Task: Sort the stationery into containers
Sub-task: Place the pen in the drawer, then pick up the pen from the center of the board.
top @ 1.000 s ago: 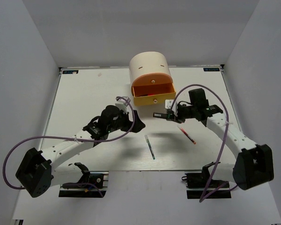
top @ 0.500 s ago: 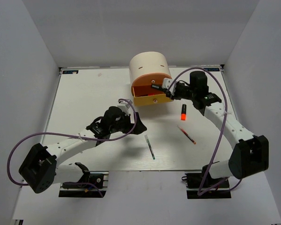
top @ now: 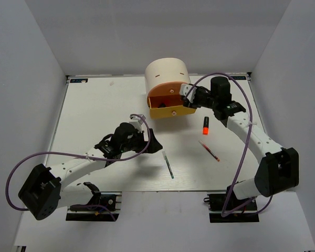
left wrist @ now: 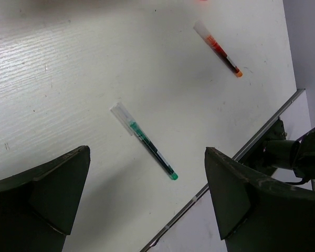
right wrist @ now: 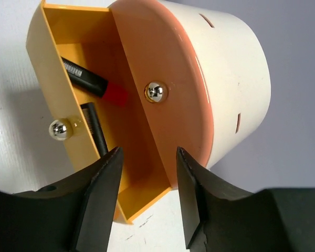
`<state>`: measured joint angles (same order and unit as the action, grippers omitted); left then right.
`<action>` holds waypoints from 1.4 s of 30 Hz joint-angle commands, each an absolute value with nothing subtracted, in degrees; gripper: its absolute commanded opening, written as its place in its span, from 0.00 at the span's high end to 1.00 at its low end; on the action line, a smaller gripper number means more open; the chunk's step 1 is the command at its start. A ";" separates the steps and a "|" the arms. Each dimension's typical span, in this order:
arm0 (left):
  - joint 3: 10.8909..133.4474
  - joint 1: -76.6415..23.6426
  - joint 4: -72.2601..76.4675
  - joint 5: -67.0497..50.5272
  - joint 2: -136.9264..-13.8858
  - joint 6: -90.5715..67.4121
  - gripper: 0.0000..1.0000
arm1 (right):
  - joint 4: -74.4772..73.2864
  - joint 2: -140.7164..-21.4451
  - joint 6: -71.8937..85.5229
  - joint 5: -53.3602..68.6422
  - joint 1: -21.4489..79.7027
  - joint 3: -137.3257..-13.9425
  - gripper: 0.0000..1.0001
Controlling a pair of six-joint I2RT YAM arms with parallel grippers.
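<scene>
Right wrist view: the right gripper (right wrist: pixel 148 155), parted and empty, sits lower centre over the pulled-out yellow plastic drawer (right wrist: pixel 41 73) holding black markers (right wrist: pixel 83 77), while in the left wrist view the left gripper (left wrist: pixel 147 152), spread wide, hovers above the thin dark green-tipped pen (left wrist: pixel 145 142) at mid-frame, evidently lined up to pick it.

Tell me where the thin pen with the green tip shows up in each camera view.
Top external: the green-tipped pen lies a little below the picture's centre.
Left wrist: the same pen lies diagonally near the centre.
Right wrist: not in it; only the cabinet and its drawers show.
Shared landmark: the red pen, to its right in the top view, and upper right in the left wrist view.
</scene>
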<state>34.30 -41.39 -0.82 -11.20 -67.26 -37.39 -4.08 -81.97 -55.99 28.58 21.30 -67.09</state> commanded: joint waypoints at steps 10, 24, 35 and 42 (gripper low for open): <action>35.33 -41.57 1.14 -12.22 -67.58 -37.88 0.00 | 1.86 -75.41 -21.31 7.03 15.83 -62.05 1.00; 35.33 -41.57 1.14 -12.74 -66.98 -37.35 0.00 | -11.86 -86.74 3.95 14.15 6.86 -61.70 0.58; 33.14 -41.57 -0.44 -11.16 -64.08 -38.41 0.00 | -14.33 -98.17 6.42 6.60 7.12 -63.89 0.52; 33.75 -41.57 -0.44 -11.16 -65.30 -38.94 0.00 | -13.80 -101.07 5.54 3.78 7.47 -64.77 0.50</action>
